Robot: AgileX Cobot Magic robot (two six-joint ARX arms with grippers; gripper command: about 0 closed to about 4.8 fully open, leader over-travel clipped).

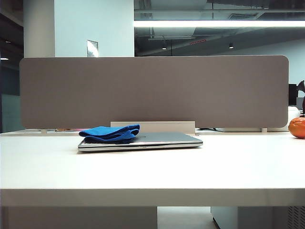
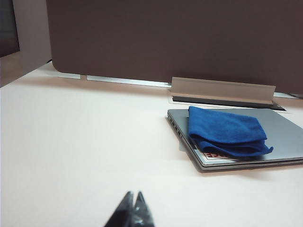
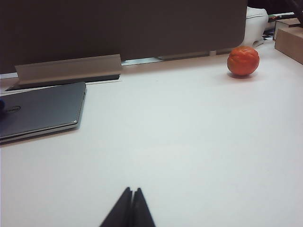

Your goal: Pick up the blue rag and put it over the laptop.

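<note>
Rag: we see the soft, bright blue microfibre rag [image 1: 110,133] lying bunched on the left part of the lid of the thin, flat silver-grey laptop [image 1: 162,139]; it rests on the lid and covers only that end.
Laptop: shut, flat on the white bench [image 1: 152,167] near its far edge, just before the grey partition panel [image 1: 152,90].
Left hand: the left hand [image 2: 133,210] hangs over bare bench near the front edge, its tips pressed together, holding nothing.
Right hand: the right hand [image 3: 131,208] likewise, tips together and empty, well apart from the laptop.
Bystander: a round orange fruit [image 3: 243,61] sits toward the bench's far right corner.
Progress: we judge the placing done; nothing appears left, unless fuller coverage is wanted.
</note>
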